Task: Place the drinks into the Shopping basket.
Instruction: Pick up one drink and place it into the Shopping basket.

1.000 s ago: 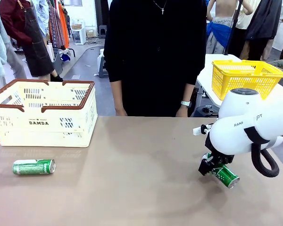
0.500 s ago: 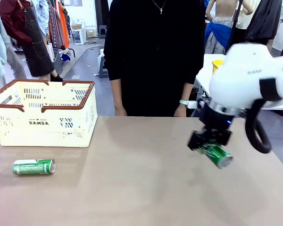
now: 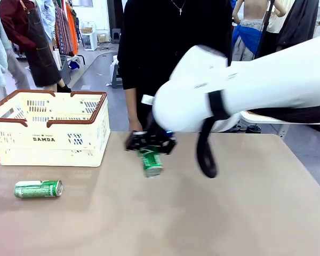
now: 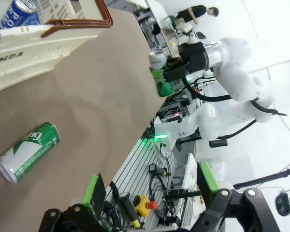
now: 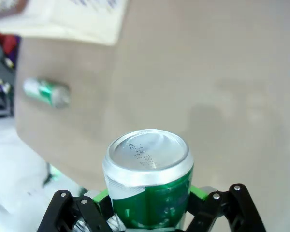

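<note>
My right gripper hangs over the middle of the table, shut on a green can that is held clear of the surface. In the right wrist view the can's silver top faces the camera, with the gripper shut around its body. A second green can lies on its side at the front left, in front of the cream Shopping basket. My left gripper is open, away from that lying can. A blue and white can shows inside the basket.
A person in black stands at the far edge, hands near the table rim just behind my right gripper. The right arm's white body spans the right half of the front view.
The right arm has swung from the table's right side to the middle, carrying the green can higher and toward the basket. The lying can and the basket stay put.
</note>
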Robot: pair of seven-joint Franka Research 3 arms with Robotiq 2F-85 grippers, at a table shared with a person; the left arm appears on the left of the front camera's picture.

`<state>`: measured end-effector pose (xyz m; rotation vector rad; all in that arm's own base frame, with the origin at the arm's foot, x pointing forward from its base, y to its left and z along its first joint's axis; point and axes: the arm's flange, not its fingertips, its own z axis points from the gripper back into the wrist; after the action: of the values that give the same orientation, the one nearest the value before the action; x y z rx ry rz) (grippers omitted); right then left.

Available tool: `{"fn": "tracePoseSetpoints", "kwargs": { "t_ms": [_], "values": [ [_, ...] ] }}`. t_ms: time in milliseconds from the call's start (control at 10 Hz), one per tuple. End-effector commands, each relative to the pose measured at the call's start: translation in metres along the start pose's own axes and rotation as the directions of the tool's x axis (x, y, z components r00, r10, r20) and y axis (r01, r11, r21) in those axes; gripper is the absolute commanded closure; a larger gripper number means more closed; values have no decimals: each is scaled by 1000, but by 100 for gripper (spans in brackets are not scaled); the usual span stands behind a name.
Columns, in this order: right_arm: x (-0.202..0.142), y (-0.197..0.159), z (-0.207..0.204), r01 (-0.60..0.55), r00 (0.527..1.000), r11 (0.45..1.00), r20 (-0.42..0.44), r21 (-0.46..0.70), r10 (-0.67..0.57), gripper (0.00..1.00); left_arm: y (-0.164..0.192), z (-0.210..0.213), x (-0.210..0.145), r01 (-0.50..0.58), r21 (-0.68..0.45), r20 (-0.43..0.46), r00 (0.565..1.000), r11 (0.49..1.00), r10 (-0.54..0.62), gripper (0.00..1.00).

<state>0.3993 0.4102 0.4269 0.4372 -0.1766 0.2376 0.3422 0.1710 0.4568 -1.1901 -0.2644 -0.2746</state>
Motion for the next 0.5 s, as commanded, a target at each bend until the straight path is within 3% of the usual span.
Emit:
{"fn": "tracePoseSetpoints", "kwargs": {
  "t_ms": [0, 200, 400],
  "values": [
    [29, 27, -53, 47, 998, 998, 41, -35, -45, 100, -3, 1, -2, -9, 2, -4, 1000, 1000, 9, 0],
    [21, 47, -111, 15, 999, 991, -34, -133, -20, 100, -3, 1, -2, -9, 2, -4, 1000, 1000, 9, 0],
    [8, 41, -127, 12, 995, 980, -91, -199, -30, 100, -3, 1, -2, -9, 2, -4, 1000, 1000, 9, 0]
  ]
}}
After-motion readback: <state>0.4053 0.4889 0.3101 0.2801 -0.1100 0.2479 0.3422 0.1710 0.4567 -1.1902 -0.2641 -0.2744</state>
